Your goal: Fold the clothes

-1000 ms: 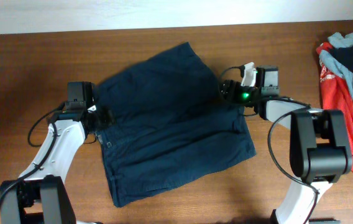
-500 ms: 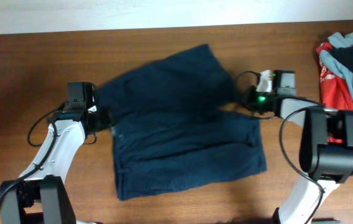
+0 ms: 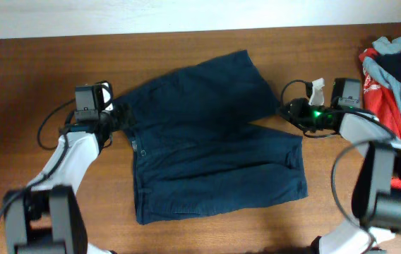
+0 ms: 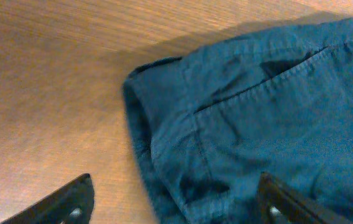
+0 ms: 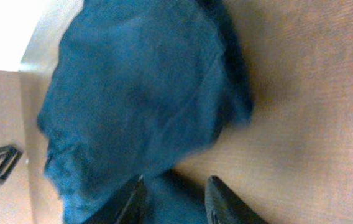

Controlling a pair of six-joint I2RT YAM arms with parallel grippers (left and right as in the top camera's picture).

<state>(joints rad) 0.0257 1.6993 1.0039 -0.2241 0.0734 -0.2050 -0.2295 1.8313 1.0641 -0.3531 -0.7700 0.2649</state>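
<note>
The clothes (image 3: 214, 148), navy shorts, lie spread flat mid-worktop (image 3: 31, 63), the nearer leg reaching towards the right edge and the waist facing the left edge. At the waistband corner the left pincer (image 4: 175, 186) stands wide open with cloth beneath it, gripping nothing. On the right side, where the two legs part, the right pincer (image 5: 176, 186) is part-way open over the hem, nothing clamped. By the far right corner lies a heap with a red garment (image 3: 377, 92).
</note>
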